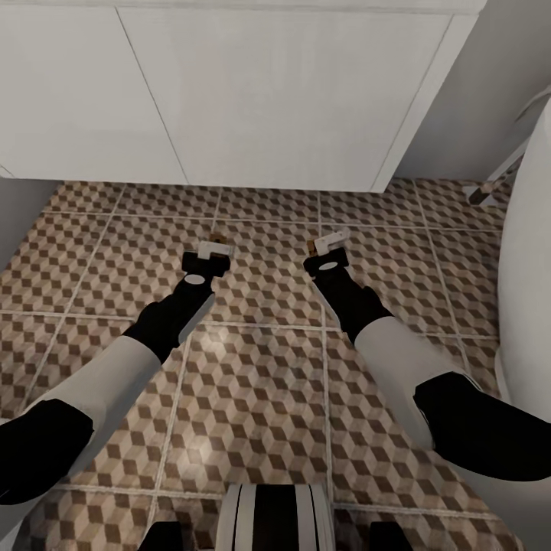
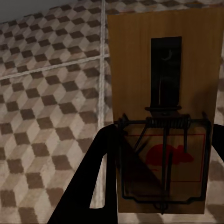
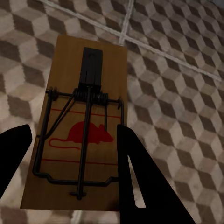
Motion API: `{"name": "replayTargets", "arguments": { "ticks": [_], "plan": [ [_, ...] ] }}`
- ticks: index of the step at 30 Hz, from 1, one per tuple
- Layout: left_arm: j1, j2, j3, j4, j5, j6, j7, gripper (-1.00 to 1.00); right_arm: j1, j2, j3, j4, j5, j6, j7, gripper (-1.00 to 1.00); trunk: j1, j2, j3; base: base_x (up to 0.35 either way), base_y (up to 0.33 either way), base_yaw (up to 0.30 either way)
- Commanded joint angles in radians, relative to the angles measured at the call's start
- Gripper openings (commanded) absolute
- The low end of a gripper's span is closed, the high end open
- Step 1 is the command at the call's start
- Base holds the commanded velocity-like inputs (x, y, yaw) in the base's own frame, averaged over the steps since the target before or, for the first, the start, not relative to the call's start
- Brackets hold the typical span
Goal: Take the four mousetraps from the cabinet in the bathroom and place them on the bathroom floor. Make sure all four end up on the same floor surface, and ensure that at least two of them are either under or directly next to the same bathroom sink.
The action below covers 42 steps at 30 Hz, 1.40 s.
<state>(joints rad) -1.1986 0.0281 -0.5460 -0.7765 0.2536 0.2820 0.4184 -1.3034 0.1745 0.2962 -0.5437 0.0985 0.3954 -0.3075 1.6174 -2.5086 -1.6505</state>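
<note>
Mousetraps are pinched one in each gripper, left and right, above the bathroom floor before the sink's vanity (tap unseen); release from here and they could bounce away.

Floor tiles: brown, beige, cream cube pattern. Vanity: white. Mousetrap boards: tan wood, black wire, red mouse print.

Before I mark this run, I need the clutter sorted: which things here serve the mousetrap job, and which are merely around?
Job:
left pincer with its mousetrap
right pincer with its mousetrap
bathroom floor
white vanity unit

Merely around:
white rounded fixture at the robot's right
</note>
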Motion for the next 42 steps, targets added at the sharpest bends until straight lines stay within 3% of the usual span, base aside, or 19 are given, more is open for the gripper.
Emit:
{"name": "replayTargets", "arguments": {
  "ticks": [1, 42],
  "plan": [
    [-0.001, 0.002, -0.008, -0.002, 0.007, 0.005, 0.013, -1.0, -0.001, 0.0, 0.003, -0.001, 0.01, 0.01, -0.001, -1.0, 0.0, -0.001, -0.005, 0.0, 0.0, 0.0],
    [0.03, 0.0, -0.009, -0.06, 0.011, 0.039, 0.013, -1.0, -0.001, 0.0, 0.001, 0.011, 0.009, 0.01, 0.005, -1.0, 0.019, -0.01, -0.163, 0.0, 0.0, 0.0]
  ]
}}
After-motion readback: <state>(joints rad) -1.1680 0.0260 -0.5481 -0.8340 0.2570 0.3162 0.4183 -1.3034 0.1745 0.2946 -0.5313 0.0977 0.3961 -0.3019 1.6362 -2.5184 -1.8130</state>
